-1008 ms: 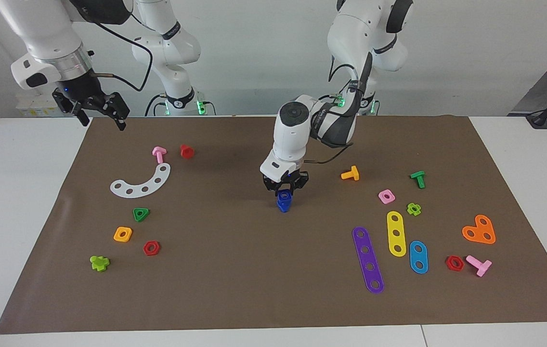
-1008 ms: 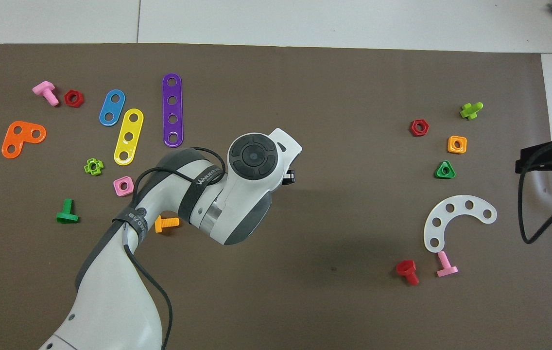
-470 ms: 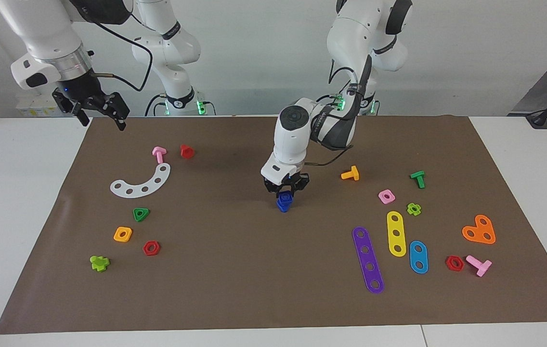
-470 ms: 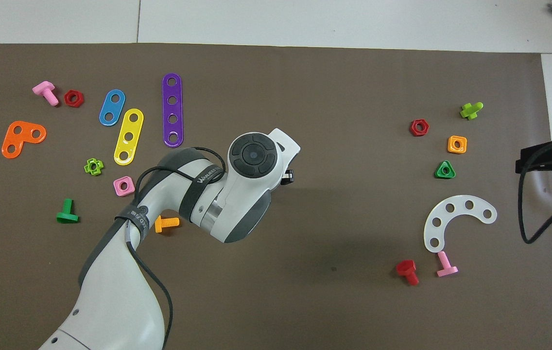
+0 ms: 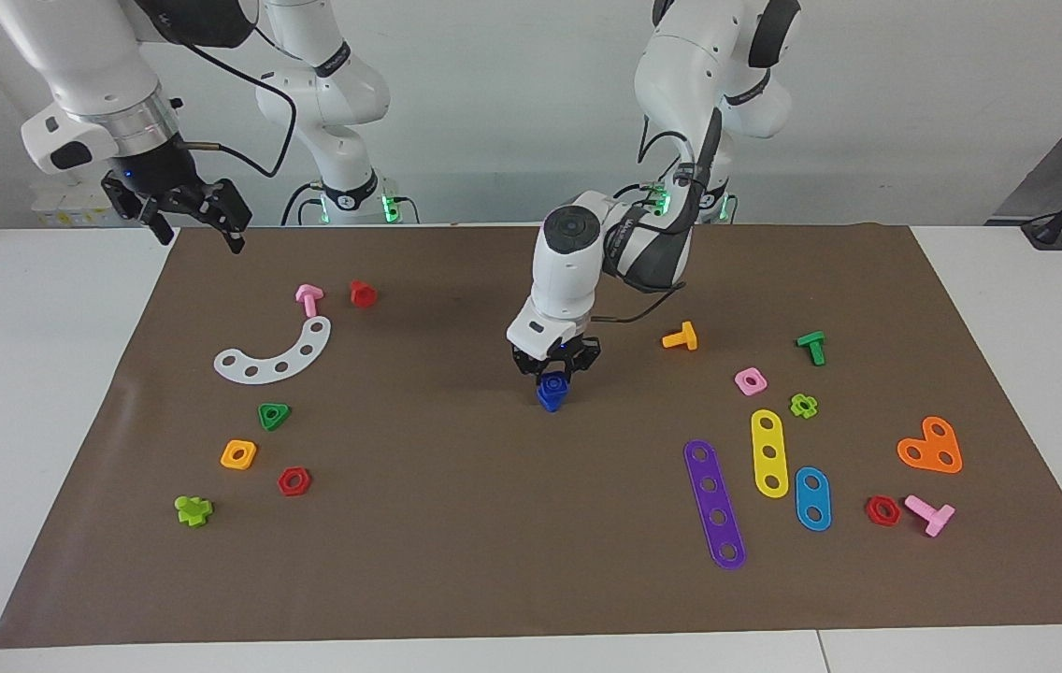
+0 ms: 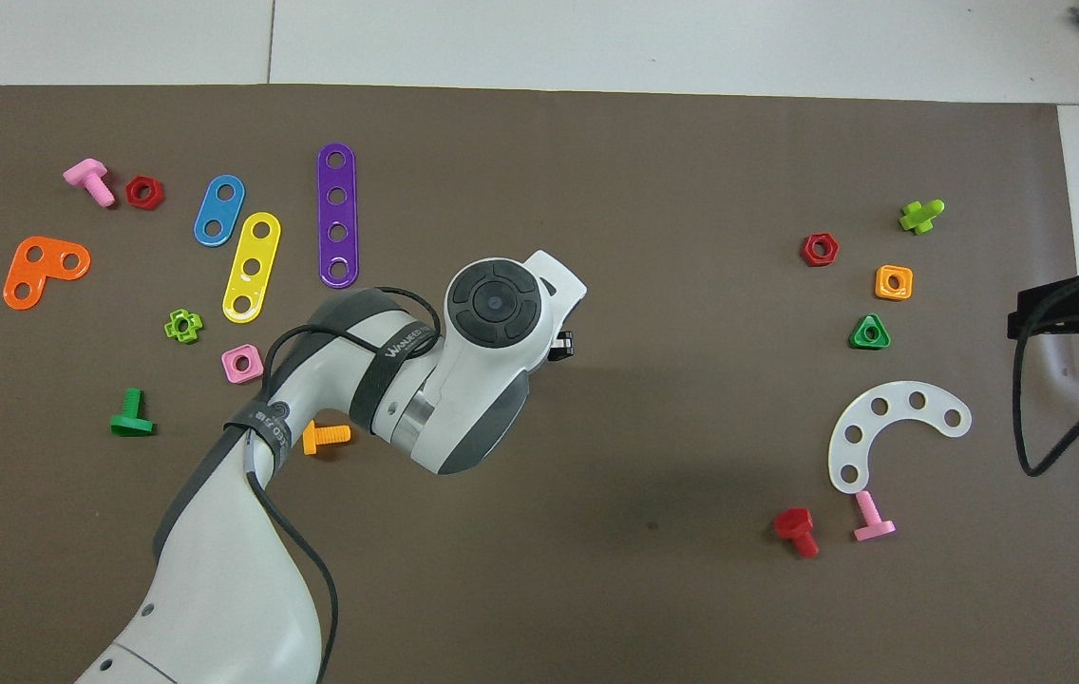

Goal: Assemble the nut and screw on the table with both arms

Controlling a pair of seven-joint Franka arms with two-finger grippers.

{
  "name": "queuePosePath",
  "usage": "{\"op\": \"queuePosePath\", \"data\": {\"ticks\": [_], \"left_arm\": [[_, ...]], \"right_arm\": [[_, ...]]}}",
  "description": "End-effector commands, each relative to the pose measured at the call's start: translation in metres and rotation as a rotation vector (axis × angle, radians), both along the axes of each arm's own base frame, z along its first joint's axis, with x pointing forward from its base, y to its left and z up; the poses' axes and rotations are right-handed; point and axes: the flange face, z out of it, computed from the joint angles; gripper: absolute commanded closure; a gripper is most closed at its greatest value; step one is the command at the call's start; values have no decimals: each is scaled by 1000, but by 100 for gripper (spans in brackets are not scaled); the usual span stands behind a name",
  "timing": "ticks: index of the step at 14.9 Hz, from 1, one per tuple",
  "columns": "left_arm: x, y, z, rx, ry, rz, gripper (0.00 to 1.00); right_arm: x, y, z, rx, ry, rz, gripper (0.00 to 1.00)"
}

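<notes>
The blue nut [image 5: 551, 382] sits on the screw [image 5: 550, 400] mid-mat on the table [image 5: 26, 393]. The left gripper [image 5: 553, 366] points straight down over it, elbow bent low; whether its fingers grip the nut cannot be told. The right gripper [image 5: 194, 217] waits raised over the mat's edge, fingers spread, holding nothing.

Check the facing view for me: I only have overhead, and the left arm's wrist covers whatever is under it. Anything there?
Observer: Yes. A blue nut sits right under the left gripper, which is hidden from you by the wrist.
Operator: Is it on the screw?
Observer: It looks so. The blue screw stands beneath it, and the two make one stack on the brown mat.
Operator: Right arm? I only see a black edge.
Observer: The right gripper waits open, raised over the mat's edge at the right arm's end.
</notes>
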Motion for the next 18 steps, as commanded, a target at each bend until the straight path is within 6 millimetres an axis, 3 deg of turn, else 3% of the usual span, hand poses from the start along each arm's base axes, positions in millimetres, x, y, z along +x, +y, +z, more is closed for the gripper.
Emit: {"op": "queuePosePath", "data": {"ticks": [1, 3, 6, 9, 11, 12, 14, 18], "left_arm": [[2, -4, -2, -5, -19, 1, 34], [1, -4, -2, -1, -20, -3, 26], [3, -3, 2, 5, -14, -2, 24], [10, 0, 17, 53, 33, 3, 21], [25, 13, 42, 84, 13, 10, 21], [37, 29, 55, 75, -1, 36, 21], [54, 79, 105, 51, -28, 99, 21], [57, 166, 169, 64, 10, 60, 21]], "right_arm": [[-4, 0, 3, 7, 8, 0, 0], [-4, 0, 3, 7, 8, 0, 0], [-4, 0, 3, 7, 8, 2, 0], [-4, 0, 3, 7, 8, 2, 0], [-4, 0, 3, 7, 8, 2, 0], [-4, 0, 3, 7, 8, 2, 0], [-4, 0, 3, 7, 8, 2, 0], [-4, 0, 3, 7, 8, 2, 0]]}}
